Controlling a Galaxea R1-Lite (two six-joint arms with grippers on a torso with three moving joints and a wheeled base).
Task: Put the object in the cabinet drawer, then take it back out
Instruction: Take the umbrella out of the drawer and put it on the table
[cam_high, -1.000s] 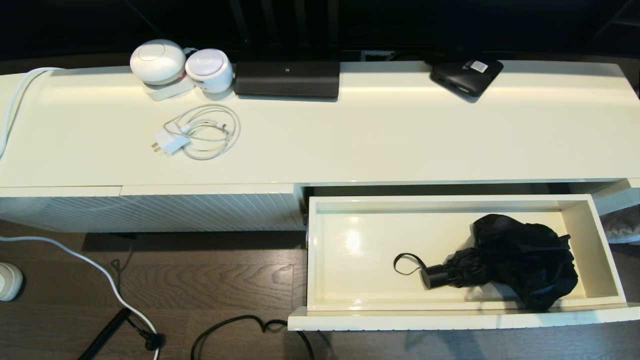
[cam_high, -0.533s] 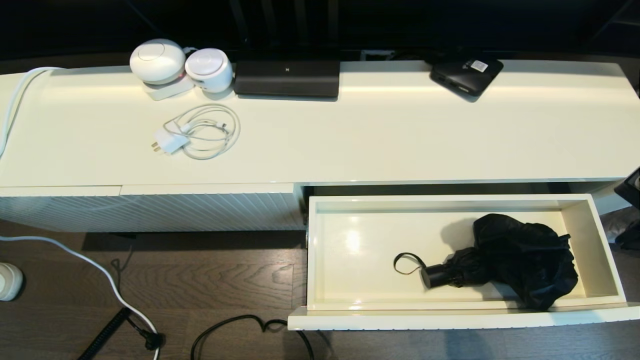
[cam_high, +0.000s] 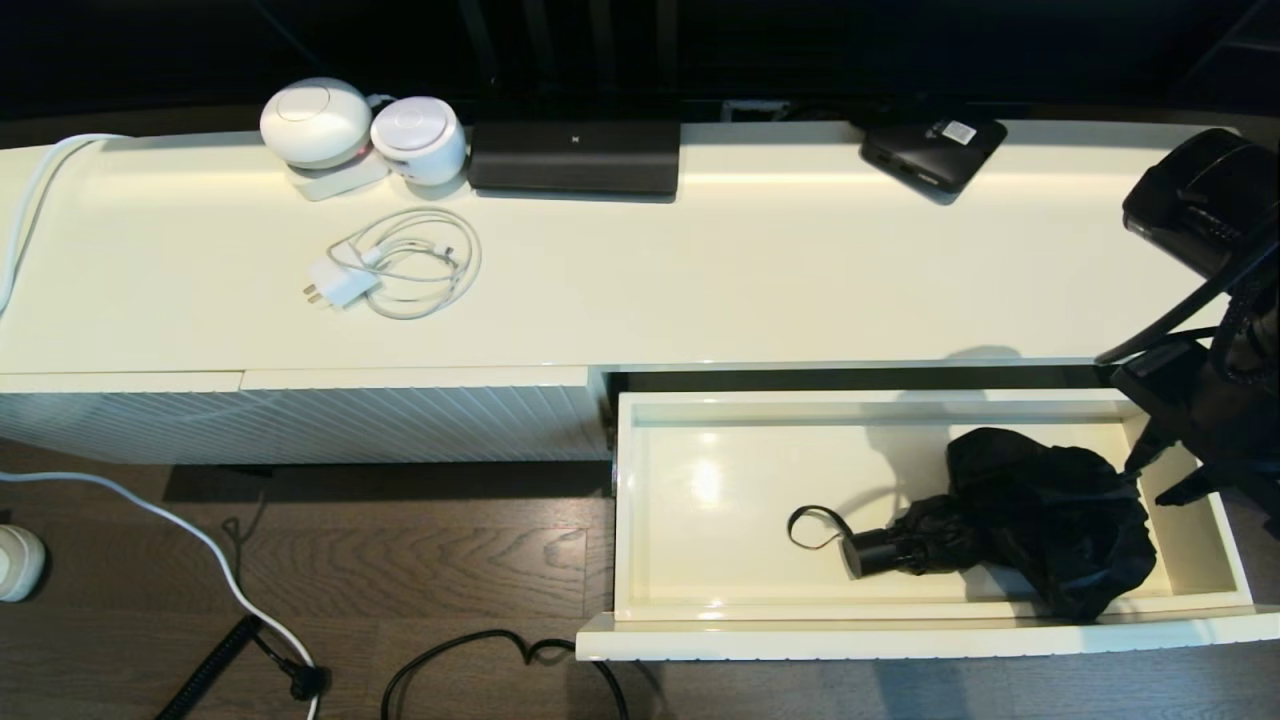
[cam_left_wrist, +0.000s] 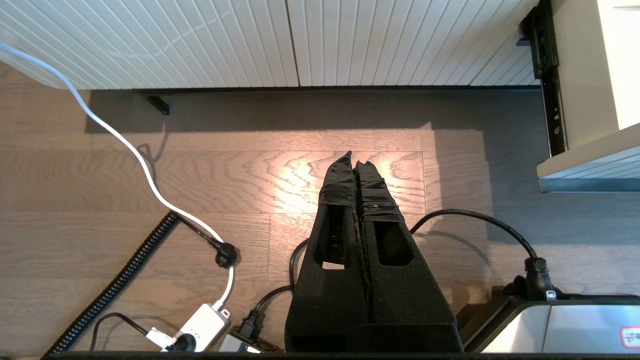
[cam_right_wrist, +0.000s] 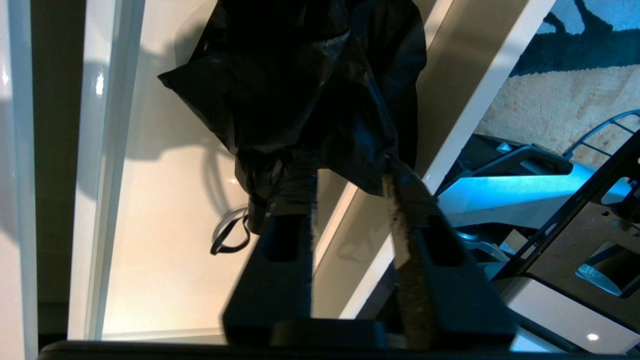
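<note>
- Plainly, the umbrella (cam_high: 1040, 520) lies inside the open drawer (cam_high: 655, 500), toward its right end; baggy fabric to the right, short handle (cam_high: 872, 552) pointing left, wrist loop (cam_high: 812, 527) flat on the glossy floor; so the putting-in half looks done and the taking-out half is in hand
- Right gripper (cam_right_wrist: 350, 185) is over the drawer's right end; in the right wrist view its fingers (cam_right_wrist: 295, 195) stand apart with a clear gap, tips at the edge of the black fabric, nothing clamped between them; whether they touch the cloth I cannot tell
- Right arm enters the head view from the right edge, its dark links over the tabletop (cam_high: 700, 280) corner and the drawer's right wall, wrist angled down into the drawer
- Next move, as I judge it: widen the fingers, settle lower over the bunched fabric or the firmer shaft near the handle, close, then lift clear of the drawer walls; loose cloth may slip or drag, so a grip on the stiff core seems safer
- Left gripper (cam_left_wrist: 356, 167) is parked low over the wooden floor (cam_left_wrist: 150, 190) before the ribbed panel (cam_left_wrist: 250, 40); fingers pressed together, holding nothing
</note>
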